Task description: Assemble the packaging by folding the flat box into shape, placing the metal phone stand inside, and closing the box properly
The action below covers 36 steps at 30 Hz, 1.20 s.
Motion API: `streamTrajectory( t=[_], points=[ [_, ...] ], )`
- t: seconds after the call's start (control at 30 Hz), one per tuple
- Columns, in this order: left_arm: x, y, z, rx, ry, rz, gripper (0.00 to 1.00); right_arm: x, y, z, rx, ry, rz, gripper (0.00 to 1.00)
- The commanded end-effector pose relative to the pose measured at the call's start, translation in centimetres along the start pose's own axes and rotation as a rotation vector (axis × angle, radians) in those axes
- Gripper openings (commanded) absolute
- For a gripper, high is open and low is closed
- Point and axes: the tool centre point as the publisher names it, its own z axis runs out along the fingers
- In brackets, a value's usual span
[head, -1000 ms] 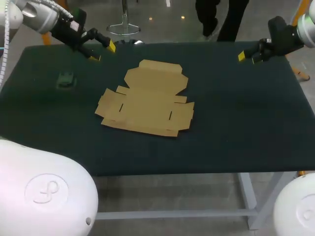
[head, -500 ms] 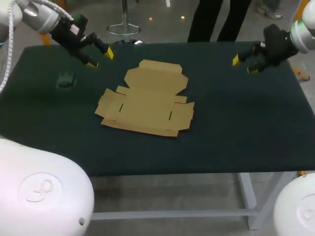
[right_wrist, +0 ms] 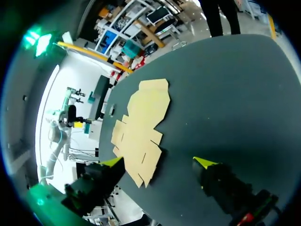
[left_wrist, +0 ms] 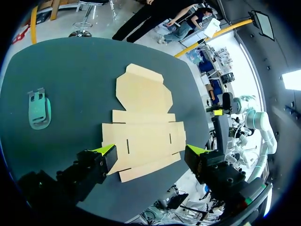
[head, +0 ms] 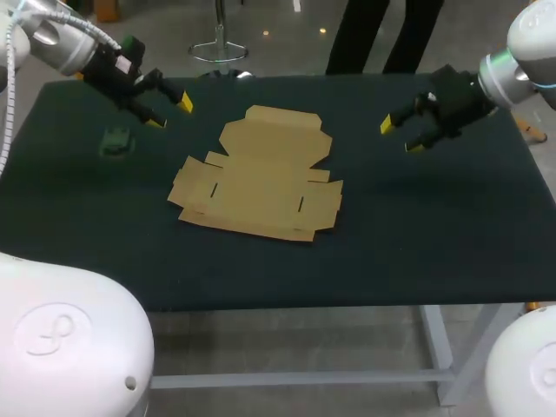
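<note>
A flat, unfolded brown cardboard box [head: 261, 178] lies in the middle of the dark table [head: 434, 226]. The small grey-green metal phone stand [head: 115, 139] lies flat to the box's left. My left gripper [head: 171, 111] hangs open above the table between the stand and the box's far flap, holding nothing. My right gripper [head: 400, 135] hovers open to the right of the box, also empty. In the left wrist view the box [left_wrist: 143, 127] lies ahead of the open left gripper [left_wrist: 150, 151], with the stand [left_wrist: 38, 109] off to one side. The right wrist view shows the box [right_wrist: 141, 125] ahead of its open gripper [right_wrist: 159, 162].
Dark cloth covers the whole tabletop. Apart from the box and the stand, nothing lies on it. The table's front edge [head: 347, 304] runs below the box, and bare cloth stretches to the right [head: 452, 200].
My right gripper has come in from the far right corner, leftward and nearer the box. My left gripper has shifted slightly forward and left. Box and stand have not moved.
</note>
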Motion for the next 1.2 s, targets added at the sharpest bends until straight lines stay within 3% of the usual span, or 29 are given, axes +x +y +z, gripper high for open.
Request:
streamTrajectory(
  t=[0.03,0.33,0.57,0.67,0.93,1.0,1.07,1.2],
  points=[
    [0.3,0.5,-0.5,0.015,-0.011,-0.014,1.00,0.1,-0.1,1.4,0.048,0.005,0.019,1.00],
    [-0.2,1.0,-0.7,0.027,-0.001,-0.021,1.00,-0.4,-1.9,5.9,0.141,0.076,0.090,1.00],
    [-0.7,1.3,-0.8,0.036,-0.006,-0.034,1.00,-0.1,-2.8,8.9,0.198,0.112,0.143,0.81],
    [-0.9,1.3,-0.8,0.040,-0.016,-0.044,1.00,0.3,-3.2,9.8,0.217,0.113,0.148,0.68],
    [-1.3,1.7,-0.8,0.043,-0.018,-0.053,1.00,0.7,-4.4,11.3,0.262,0.134,0.174,0.69],
    [-1.3,1.7,-0.8,0.043,-0.017,-0.053,1.00,0.8,-4.7,12.0,0.272,0.137,0.181,0.63],
    [-1.3,1.8,-0.8,0.043,-0.016,-0.053,1.00,0.8,-4.9,12.5,0.280,0.140,0.185,0.50],
    [-1.3,2.1,-0.9,0.042,-0.018,-0.051,1.00,1.0,-4.9,13.3,0.287,0.148,0.190,0.46]
  ],
)
